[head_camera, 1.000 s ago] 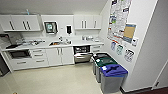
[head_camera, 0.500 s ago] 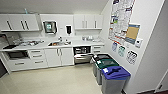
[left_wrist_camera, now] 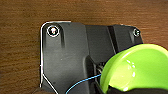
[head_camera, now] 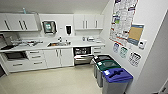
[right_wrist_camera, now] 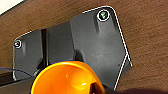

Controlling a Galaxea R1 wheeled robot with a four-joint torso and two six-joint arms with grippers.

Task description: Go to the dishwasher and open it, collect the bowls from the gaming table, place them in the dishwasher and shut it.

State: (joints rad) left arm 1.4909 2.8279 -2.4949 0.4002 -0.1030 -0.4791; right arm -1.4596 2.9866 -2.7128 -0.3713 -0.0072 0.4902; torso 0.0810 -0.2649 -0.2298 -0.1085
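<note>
The dishwasher (head_camera: pixel 82 55) sits under the counter, right of the white cupboard doors. Its steel door hangs open and the dark inside with racks shows. In the left wrist view a lime-green bowl (left_wrist_camera: pixel 140 67) hangs above the robot's dark plate, with my left gripper (left_wrist_camera: pixel 125 89) shut on its rim. In the right wrist view an orange bowl (right_wrist_camera: pixel 66 78) is held the same way, my right gripper (right_wrist_camera: pixel 97 88) shut on its edge. The gaming table is out of view.
Three bins stand along the right wall: a black one (head_camera: pixel 101 59), a green-lidded one (head_camera: pixel 108 65) and a blue-lidded one (head_camera: pixel 116 76). A sink (head_camera: pixel 58 44) is set in the counter (head_camera: pixel 37 46). An oven (head_camera: pixel 13 55) is at the left. Pale floor (head_camera: pixel 55 80) lies before the cupboards.
The head view has shifted slightly, so the camera moved a little. Nothing in the kitchen itself has moved.
</note>
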